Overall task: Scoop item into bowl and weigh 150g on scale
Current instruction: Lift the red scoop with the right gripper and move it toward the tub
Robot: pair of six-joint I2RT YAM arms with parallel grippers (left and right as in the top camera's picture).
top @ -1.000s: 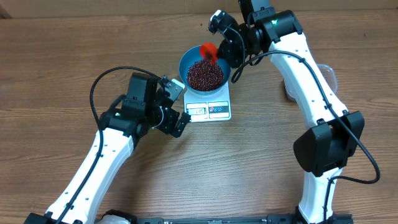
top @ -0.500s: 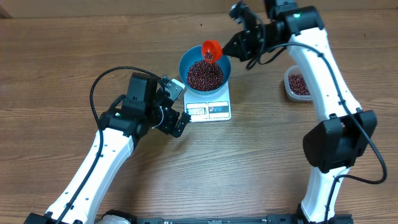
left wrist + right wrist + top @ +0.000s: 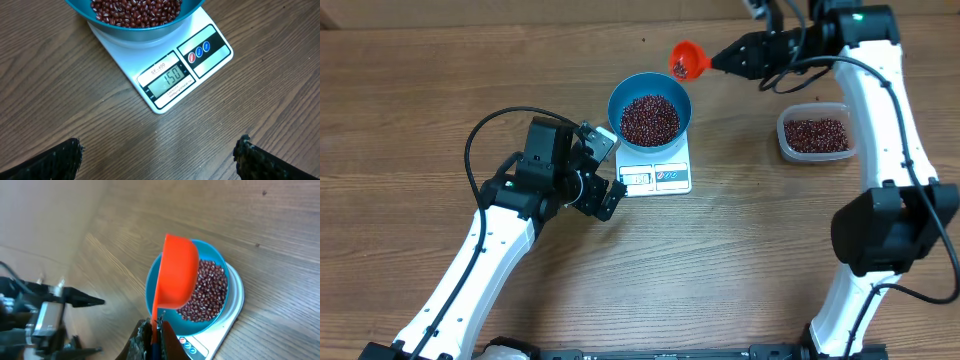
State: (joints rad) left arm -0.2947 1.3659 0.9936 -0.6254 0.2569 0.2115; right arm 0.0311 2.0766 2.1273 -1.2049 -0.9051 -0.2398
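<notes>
The beans [image 3: 650,118] fill the blue bowl [image 3: 613,108] on the scale [image 3: 672,178], mid-table toward the far edge. Its display [image 3: 166,83] reads 150, so we judge the weighing done. Our right gripper [image 3: 730,58], pressed together, pinches the handle of the orange scoop [image 3: 688,58] aloft near the far edge. Our left gripper [image 3: 610,172] hangs spread wide beside the scale.

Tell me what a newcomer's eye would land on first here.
First comes the blue bowl heaped with dark red beans. It sits on the white scale at mid-table, and the display reads 150. Next is the bright orange scoop, gripped by the right arm just past the bowl's far-right rim, with a clear tub of more beans off to the right.
</notes>
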